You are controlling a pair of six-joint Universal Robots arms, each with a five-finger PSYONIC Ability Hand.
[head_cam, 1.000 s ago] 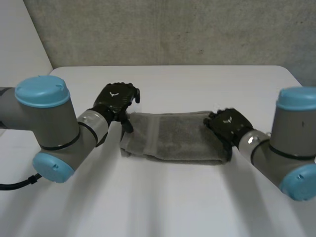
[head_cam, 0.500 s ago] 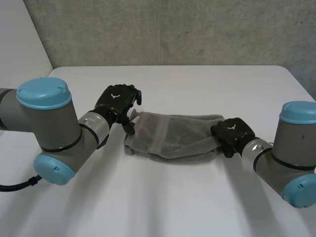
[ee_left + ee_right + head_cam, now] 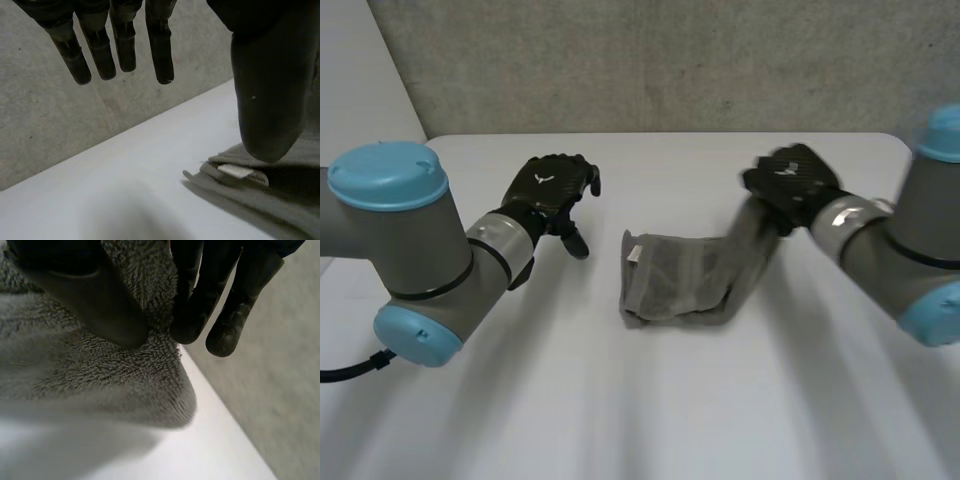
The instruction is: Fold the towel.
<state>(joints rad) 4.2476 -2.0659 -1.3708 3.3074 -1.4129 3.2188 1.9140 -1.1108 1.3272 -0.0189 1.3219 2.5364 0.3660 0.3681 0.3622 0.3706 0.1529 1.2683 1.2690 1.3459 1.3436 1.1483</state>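
Note:
A grey towel (image 3: 678, 282) lies bunched on the white table (image 3: 640, 400), with a white label at its left end (image 3: 638, 253). My right hand (image 3: 790, 185) is shut on the towel's right end and holds it lifted off the table, so the cloth slopes down to the left. In the right wrist view the thumb (image 3: 100, 310) and fingers (image 3: 192, 315) pinch the grey pile (image 3: 100, 380). My left hand (image 3: 552, 190) hovers open to the left of the towel, apart from it. In the left wrist view its fingers (image 3: 120, 45) hang straight above the table, with the towel's labelled end (image 3: 245, 175) below the thumb.
A grey wall (image 3: 650, 60) runs behind the table's far edge. Bare table surface lies in front of the towel and to both sides.
My right hand closed on the towel's right end and rose up and back, dragging the cloth rightwards into a shorter bunch. The towel's left end slid away from my left hand.

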